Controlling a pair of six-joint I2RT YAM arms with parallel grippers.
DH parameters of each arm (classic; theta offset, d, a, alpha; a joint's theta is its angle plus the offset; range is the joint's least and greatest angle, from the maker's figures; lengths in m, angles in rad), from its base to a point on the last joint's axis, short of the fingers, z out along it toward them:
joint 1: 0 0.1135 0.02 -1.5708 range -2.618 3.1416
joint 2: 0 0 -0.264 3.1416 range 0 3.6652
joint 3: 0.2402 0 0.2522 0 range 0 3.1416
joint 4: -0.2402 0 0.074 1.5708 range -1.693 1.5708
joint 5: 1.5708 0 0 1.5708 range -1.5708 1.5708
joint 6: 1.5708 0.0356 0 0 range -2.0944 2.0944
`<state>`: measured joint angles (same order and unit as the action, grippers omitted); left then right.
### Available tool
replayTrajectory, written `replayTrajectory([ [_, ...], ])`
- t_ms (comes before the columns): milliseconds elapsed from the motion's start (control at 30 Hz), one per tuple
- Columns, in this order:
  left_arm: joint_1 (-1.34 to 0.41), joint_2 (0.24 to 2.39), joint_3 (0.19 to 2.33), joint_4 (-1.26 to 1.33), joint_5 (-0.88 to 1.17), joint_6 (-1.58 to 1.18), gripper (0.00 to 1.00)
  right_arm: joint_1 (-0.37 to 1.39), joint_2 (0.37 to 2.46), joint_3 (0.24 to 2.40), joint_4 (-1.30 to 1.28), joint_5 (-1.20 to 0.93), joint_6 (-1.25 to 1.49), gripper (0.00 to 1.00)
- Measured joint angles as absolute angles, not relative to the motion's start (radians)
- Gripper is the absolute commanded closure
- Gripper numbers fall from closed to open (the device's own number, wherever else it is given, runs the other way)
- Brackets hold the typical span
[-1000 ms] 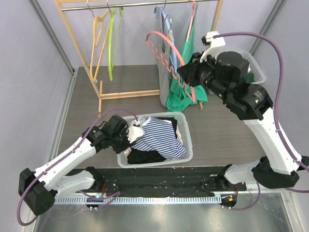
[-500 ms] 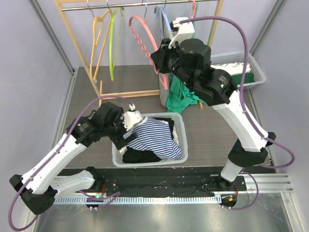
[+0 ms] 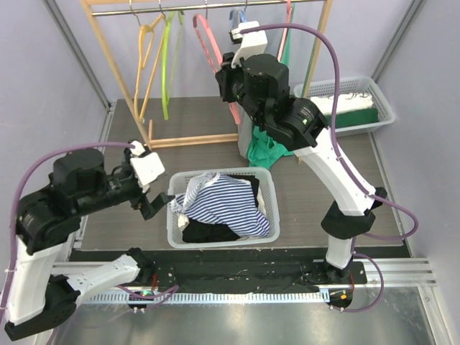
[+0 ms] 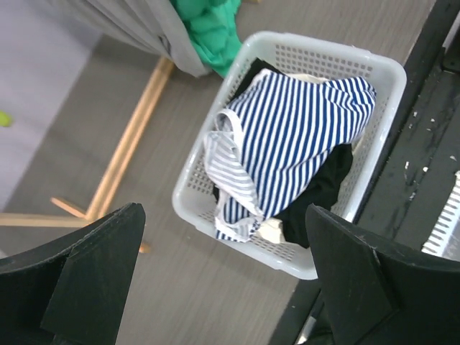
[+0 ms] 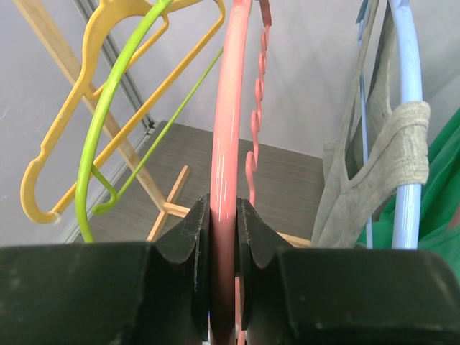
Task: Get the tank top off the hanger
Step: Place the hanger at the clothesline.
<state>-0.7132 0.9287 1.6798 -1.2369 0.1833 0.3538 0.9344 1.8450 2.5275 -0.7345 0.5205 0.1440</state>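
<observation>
The striped tank top [image 3: 224, 201] lies off its hanger, heaped on dark clothes in the white basket [image 3: 223, 174] and drooping over the left rim. No print on it can be read.

The left gripper [image 3: 157, 205] hangs just left of the basket with its jaws spread wide and holding nothing. Bare tabletop [image 3: 201, 154] runs between the basket and the wooden rack [image 3: 115, 65].

The right gripper [image 5: 223, 223] is clamped on the pink hanger [image 5: 224, 108] up at the rail. It is a tight slot, with the green hanger [image 5: 90, 144] and yellow hanger [image 5: 32, 180] to one side and the blue hanger [image 5: 410, 72] carrying a grey garment [image 5: 359, 194] to the other.
</observation>
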Motion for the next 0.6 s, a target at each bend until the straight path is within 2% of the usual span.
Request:
replayTrajectory([
  [333,-0.706,0.928,1.752,-1.232,0.019,0.430,0.00,0.930,1.883,2.519,-0.610,0.492,0.031,0.99],
  [600,-0.680,0.923,1.752,-1.233,0.000,0.433,0.00,0.873,1.958,2.522,-0.539,0.424,0.024,0.99],
])
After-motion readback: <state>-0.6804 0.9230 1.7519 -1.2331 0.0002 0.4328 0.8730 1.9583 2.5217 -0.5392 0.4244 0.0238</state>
